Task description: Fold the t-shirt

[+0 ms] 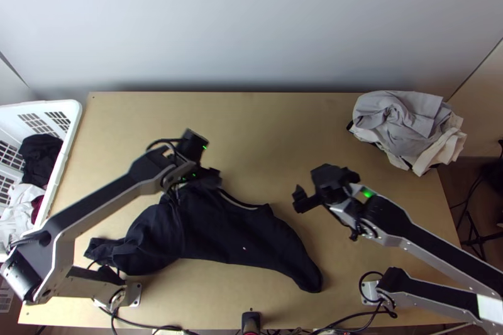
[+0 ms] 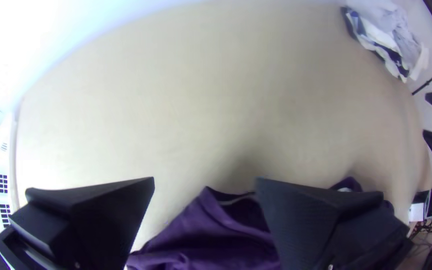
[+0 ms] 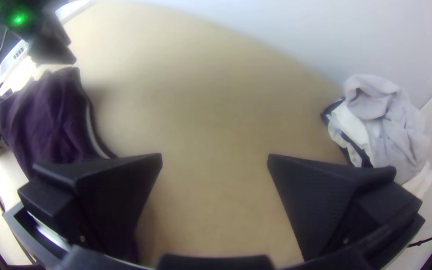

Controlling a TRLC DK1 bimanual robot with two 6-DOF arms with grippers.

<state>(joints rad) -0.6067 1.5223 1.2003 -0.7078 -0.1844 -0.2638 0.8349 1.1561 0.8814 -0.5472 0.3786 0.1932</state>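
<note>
Two grippers stand over a light wooden table (image 1: 276,124); clock directions are read in the top view from a dial at the table's centre, with twelve at the far edge. The dark T-shirt (image 1: 214,228) lies rumpled, not flat, with its main body toward eight o'clock. One narrow end (image 1: 104,249) points between eight and nine o'clock, and a second, tapered end (image 1: 309,280) points to five. A pale strip (image 1: 242,203) edges the side of the cloth facing twelve, and one small light speck (image 1: 244,248) marks the fabric.

The left gripper (image 1: 204,176) is at ten o'clock, at the shirt's far edge. In the left wrist view its fingers are wide apart, with purple-looking cloth visible between and beyond them; whether they touch it cannot be told. The right gripper (image 1: 308,187) is between two and three o'clock, well apart from the pale strip. In the right wrist view its fingers are likewise wide apart, with bare wood between the tips.

A pile of clothes (image 1: 402,126), grey uppermost with cream and dark layers beneath, lies at two o'clock. A white basket (image 1: 74,124) stands between nine and ten o'clock, holding black (image 1: 41,156), white (image 1: 22,209) and dark red (image 1: 36,204) cloth.
</note>
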